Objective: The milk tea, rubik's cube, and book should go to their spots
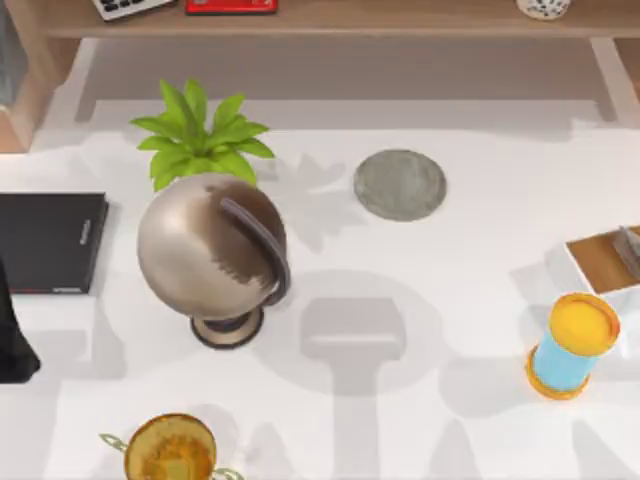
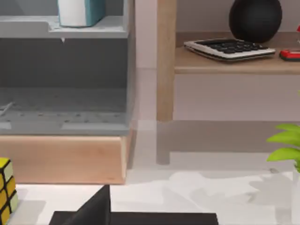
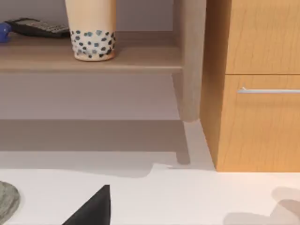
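The milk tea point(image 3: 91, 30) stands on the wooden shelf, dark pearls at its base; its dotted base also peeks in at the top view's far edge point(image 1: 545, 8). The light-blue book point(image 2: 80, 12) stands upright on a grey shelf. A yellow-faced rubik's cube point(image 2: 5, 192) sits on the table beside the black slab point(image 1: 50, 242). The round grey coaster point(image 1: 400, 185) lies at the table's middle back. My left gripper point(image 2: 93, 211) hovers low over the slab's edge. My right gripper point(image 3: 93, 208) hangs low over the table well to the right of the coaster point(image 3: 7, 199).
A bronze globe point(image 1: 212, 250) and a green plant point(image 1: 200, 135) stand left of centre. A blue cylinder with orange ends point(image 1: 572, 345) is at the right, a gold trophy point(image 1: 170, 450) at the front. A calculator point(image 2: 229, 48) lies on the shelf.
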